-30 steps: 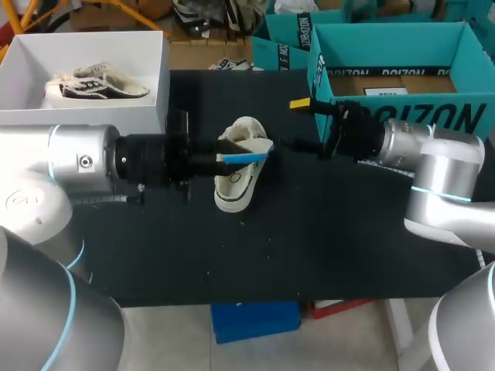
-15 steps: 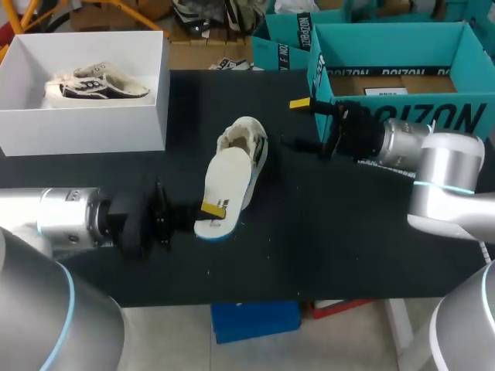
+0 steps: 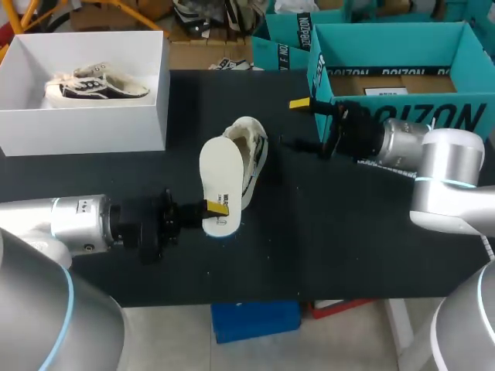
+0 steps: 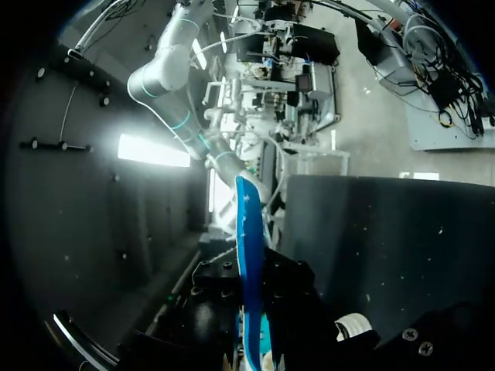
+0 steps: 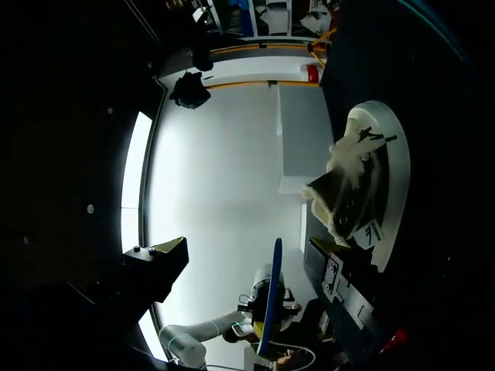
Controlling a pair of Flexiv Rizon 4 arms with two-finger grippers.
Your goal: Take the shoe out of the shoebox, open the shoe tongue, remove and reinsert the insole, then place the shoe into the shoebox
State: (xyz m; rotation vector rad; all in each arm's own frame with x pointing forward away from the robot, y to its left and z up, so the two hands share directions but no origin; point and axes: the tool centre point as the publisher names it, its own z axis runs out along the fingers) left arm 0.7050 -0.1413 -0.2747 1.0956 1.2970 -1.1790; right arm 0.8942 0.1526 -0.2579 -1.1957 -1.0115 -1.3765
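A cream low shoe stands upright on the black table, opening up. The white insole with a blue underside is out of the shoe, and my left gripper is shut on its heel end; its toe end overlaps the shoe. In the left wrist view the insole shows edge-on between the fingers. My right gripper stands open just right of the shoe, empty. From the right wrist the shoe is ahead and the insole stands edge-on beyond it.
A white shoebox at the back left holds a second shoe. Teal boxes stand at the back right, behind my right arm. A blue object sits below the table's front edge.
My left gripper drew the insole out of the shoe toward the table's front left, then edged back toward the shoe. The shoe stayed in place. The right arm stayed put.
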